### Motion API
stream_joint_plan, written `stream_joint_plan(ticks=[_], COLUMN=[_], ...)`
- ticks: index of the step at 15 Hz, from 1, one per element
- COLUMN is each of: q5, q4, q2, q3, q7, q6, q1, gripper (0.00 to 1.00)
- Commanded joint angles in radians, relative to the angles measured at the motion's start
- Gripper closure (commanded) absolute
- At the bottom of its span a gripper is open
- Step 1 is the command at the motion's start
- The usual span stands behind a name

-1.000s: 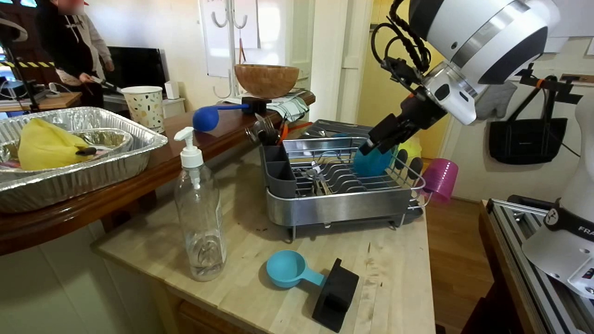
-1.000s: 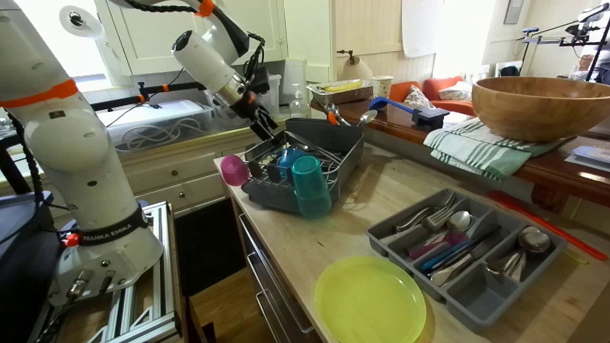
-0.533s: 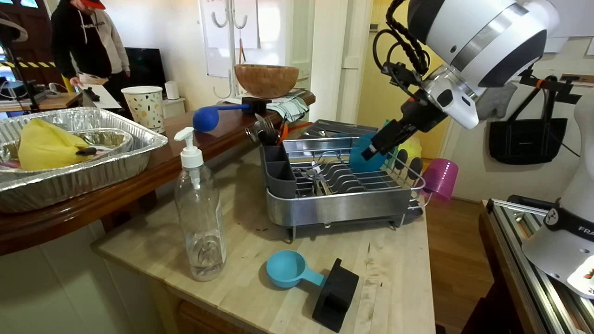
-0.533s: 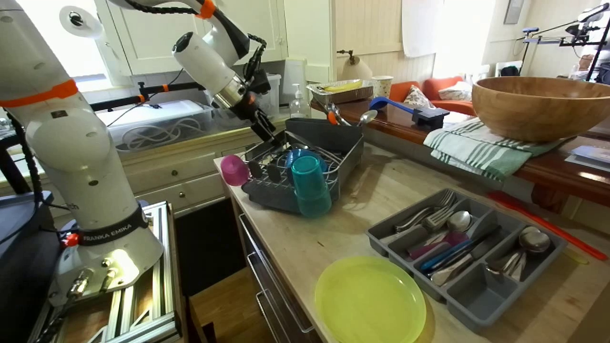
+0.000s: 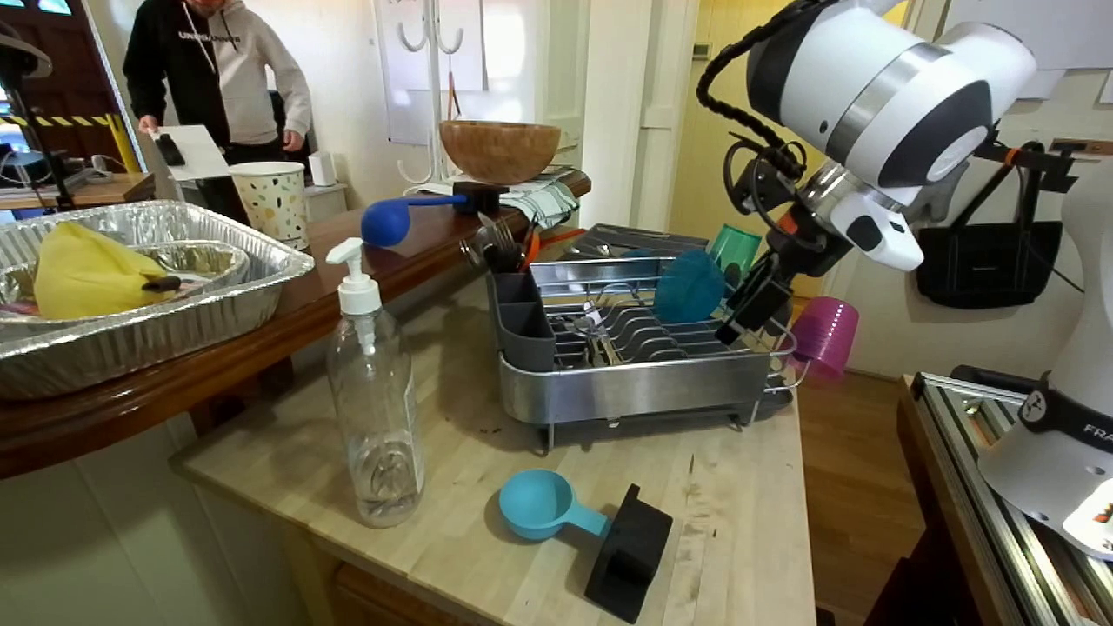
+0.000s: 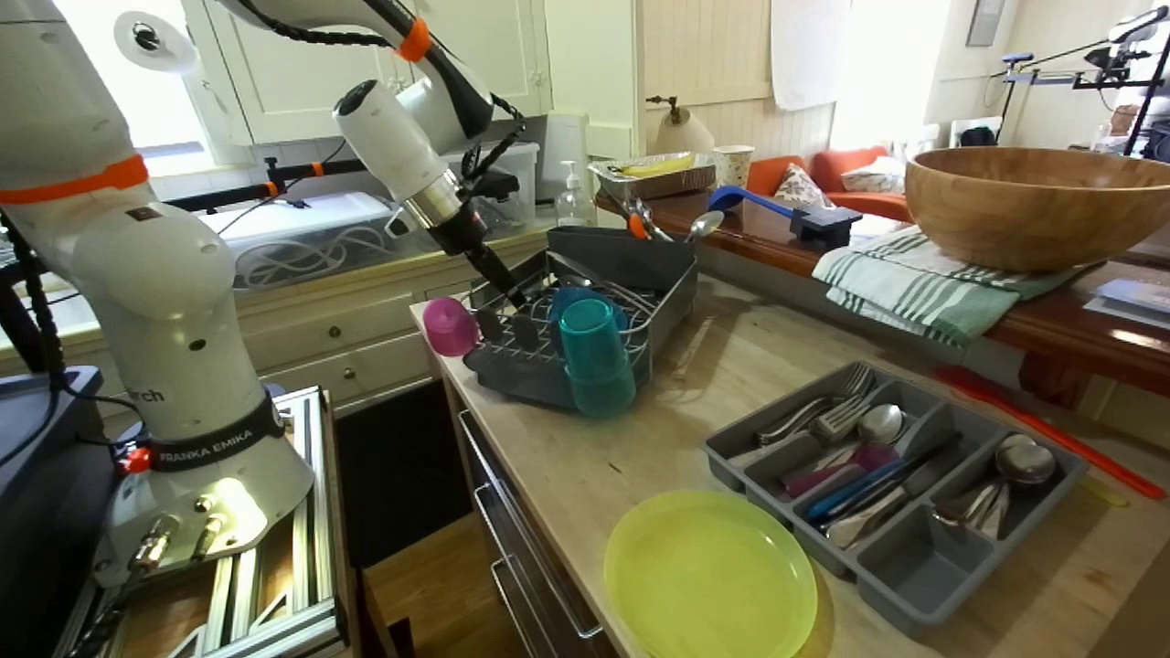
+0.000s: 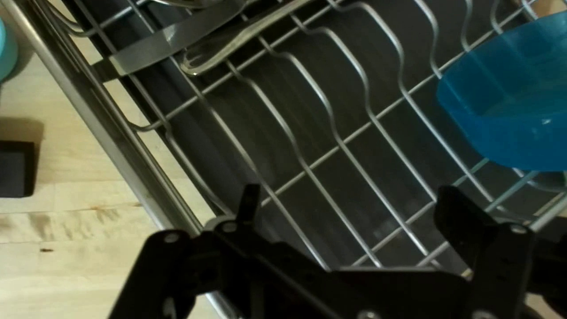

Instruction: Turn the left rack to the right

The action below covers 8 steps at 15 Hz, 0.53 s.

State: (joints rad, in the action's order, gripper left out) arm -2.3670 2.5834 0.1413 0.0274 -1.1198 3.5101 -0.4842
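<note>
The left rack is a silver wire dish rack (image 5: 626, 391) on a grey base on the wooden counter; it also shows in an exterior view (image 6: 512, 379) and fills much of the wrist view (image 7: 119, 137). A blue bowl (image 5: 689, 287) stands tilted in it, seen at the right of the wrist view (image 7: 509, 133). A teal cup (image 6: 596, 356) and a pink cup (image 5: 826, 335) hang at its end. My gripper (image 5: 730, 329) points down low over the wires at the robot-side end, beside the bowl. In the wrist view its fingers (image 7: 354, 201) are wide apart with nothing between them.
A clear pump bottle (image 5: 378, 435), a blue scoop (image 5: 539, 504) and a black block (image 5: 630, 556) stand near the rack. A cutlery tray (image 6: 896, 484) and a yellow plate (image 6: 711, 576) lie on its far side. A raised bar ledge (image 5: 348, 252) borders the counter.
The gripper has moved away from the blue bowl, toward the robot base and lower over the rack. The bowl has shifted and tilted away from the gripper. The rack has not moved.
</note>
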Motion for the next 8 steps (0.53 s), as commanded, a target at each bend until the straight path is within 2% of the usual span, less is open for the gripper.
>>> stream_joint_plan(ticks=[1,6,7,8], q5=[-0.047,-0.072,-0.149,-0.104], q4=[-0.058,-0.137,-0.156,-0.137], q2=[0.059,0.123,0.124,0.099], q3=[0.055,0.108,0.02,-0.045], q7=[0.202,0.449,0.538,0.446], q6=[0.143,0.301,0.298,0.262], q1=[-0.047,-0.072,0.065,0.097], gripper=[0.0,0.0,0.0,0.0])
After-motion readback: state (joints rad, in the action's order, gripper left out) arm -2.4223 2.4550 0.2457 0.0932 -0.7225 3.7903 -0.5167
